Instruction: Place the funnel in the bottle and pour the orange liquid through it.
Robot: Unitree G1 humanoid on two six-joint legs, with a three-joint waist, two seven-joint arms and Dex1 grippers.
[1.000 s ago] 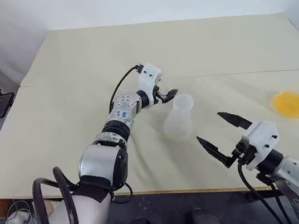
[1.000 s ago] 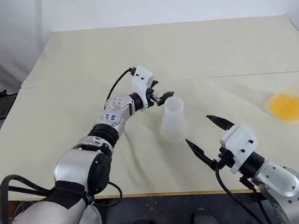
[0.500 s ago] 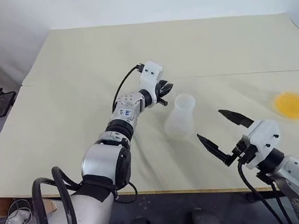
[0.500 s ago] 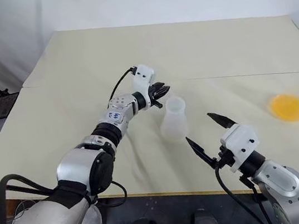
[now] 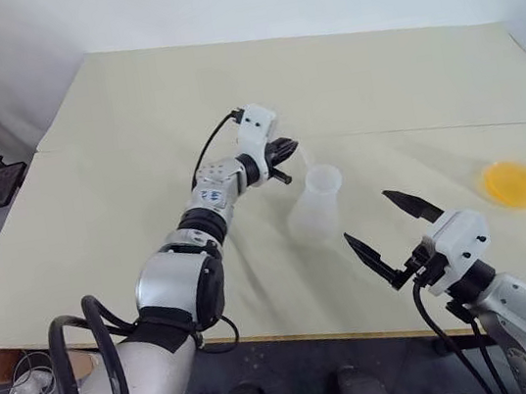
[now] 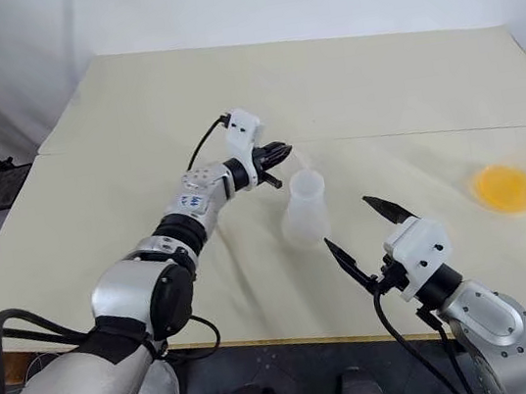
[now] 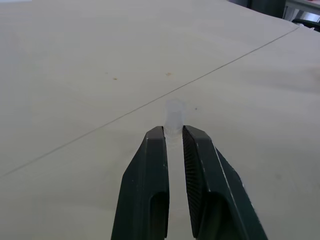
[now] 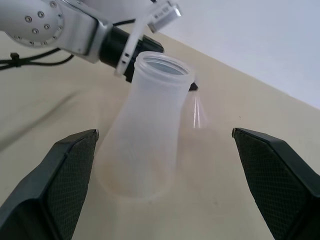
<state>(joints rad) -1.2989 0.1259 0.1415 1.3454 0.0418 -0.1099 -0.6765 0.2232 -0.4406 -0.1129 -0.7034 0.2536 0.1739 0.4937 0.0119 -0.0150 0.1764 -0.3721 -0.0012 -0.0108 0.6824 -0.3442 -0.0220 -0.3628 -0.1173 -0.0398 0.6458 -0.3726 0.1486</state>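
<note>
right gripper (image 5: 387,231) hangs nearest, its 2 fingers spread wide, empty. past it the bottle (image 5: 316,205) stands without a funnel. left gripper (image 5: 281,149) beyond pinches the funnel (image 7: 173,116) by its stem. far right, the orange liquid (image 5: 512,184) waits unpoured. no readable writing anywhere.

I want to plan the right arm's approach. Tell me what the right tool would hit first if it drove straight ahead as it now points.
Most likely the bottle: it stands upright between the open right tool's fingers' line of travel, nothing nearer. Depth is uncertain.
</note>
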